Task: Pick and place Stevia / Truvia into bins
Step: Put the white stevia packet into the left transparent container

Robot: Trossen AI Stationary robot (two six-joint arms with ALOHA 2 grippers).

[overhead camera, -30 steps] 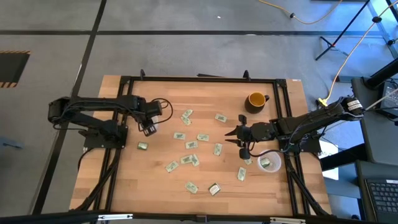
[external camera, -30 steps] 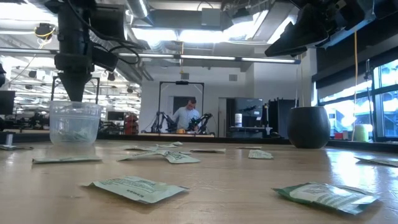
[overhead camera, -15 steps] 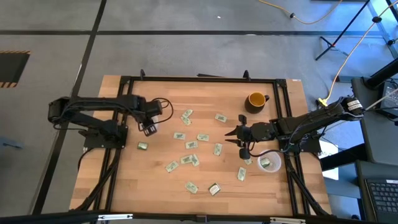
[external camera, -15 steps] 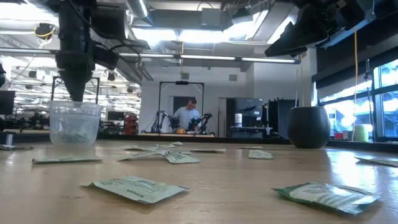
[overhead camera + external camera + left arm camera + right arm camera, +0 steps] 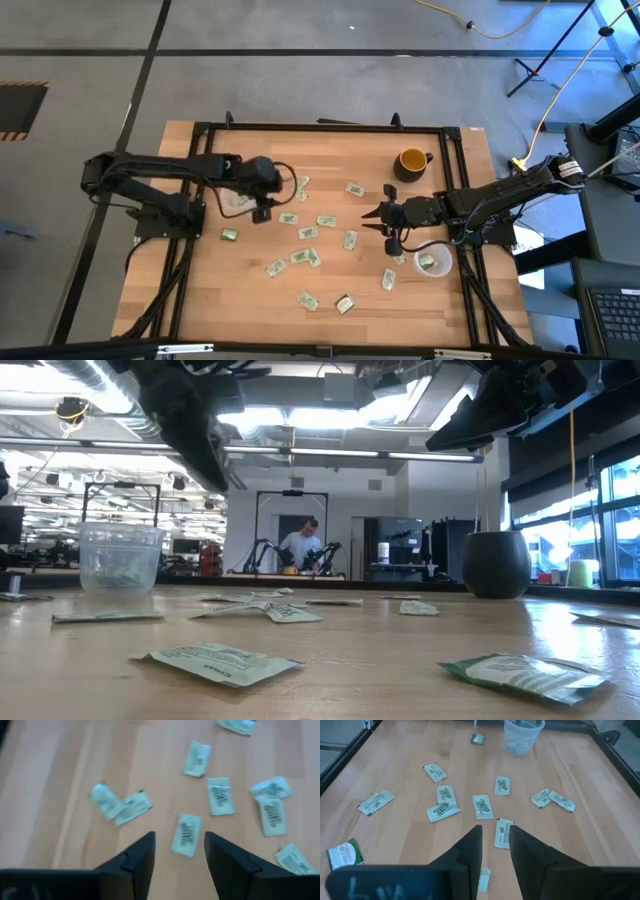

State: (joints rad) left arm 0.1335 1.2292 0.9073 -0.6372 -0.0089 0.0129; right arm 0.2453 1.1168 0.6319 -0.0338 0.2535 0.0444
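Several pale green Stevia packets lie flat and scattered over the wooden table. One clear bin stands at the left with packets in it, and it also shows in the low view. The other bin stands at the right, also with packets inside. My left gripper hangs open just right of the left bin, slanting down over one packet and holding nothing. My right gripper hovers open above the table's right middle, over another packet.
A black mug, yellow-orange inside, stands at the far right of the table. A black frame runs along the table's edges. Bare wood lies along the near left. A person stands far off in the room.
My left gripper has left its place above the left bin and swung toward the table's middle, rising a little and tipping from pointing straight down to a slant. The right arm has kept still.
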